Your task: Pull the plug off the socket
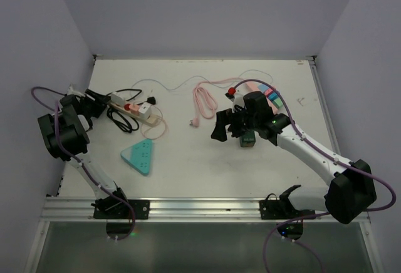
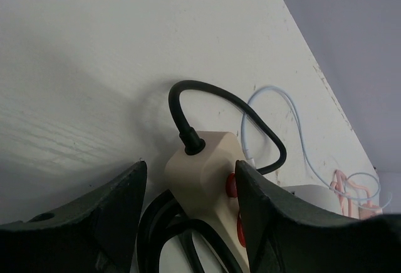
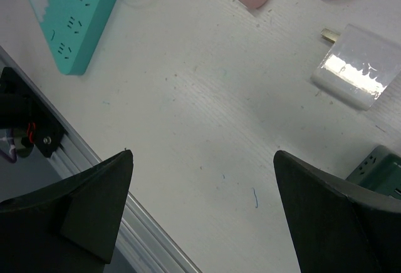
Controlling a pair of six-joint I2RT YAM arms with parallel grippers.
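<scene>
Your left gripper point(image 2: 191, 168) sits at the cord end of the strip point(image 2: 202, 157), jaws about half open and straddling it. One finger point(image 2: 276, 223) is right up against the side by the red switch point(image 2: 230, 185). On the other side a gap shows, with black cord point(image 2: 178, 107) looping through it, so nothing is clamped. You're tight here: the strip lies close to the left edge of the table point(image 1: 188, 185), and your left arm is tucked against the wall point(image 1: 31, 47). The plug point(image 1: 149, 103) is white and seated in the strip toward its other end, well apart from your fingers, with a thin white wire point(image 2: 294, 116) trailing past it along the back. Your right gripper point(image 3: 203, 155) hangs wide open over bare table with nothing in it. A green block point(image 3: 376, 166) is just beside it and a white adapter point(image 3: 358, 65) is near. The free room is in the middle, a bare stretch between the teal socket point(image 1: 139, 156) and your right gripper, running down to the front rail point(image 1: 207, 207). The pink cable point(image 1: 203, 101) coils behind that stretch, clear of the strip.
</scene>
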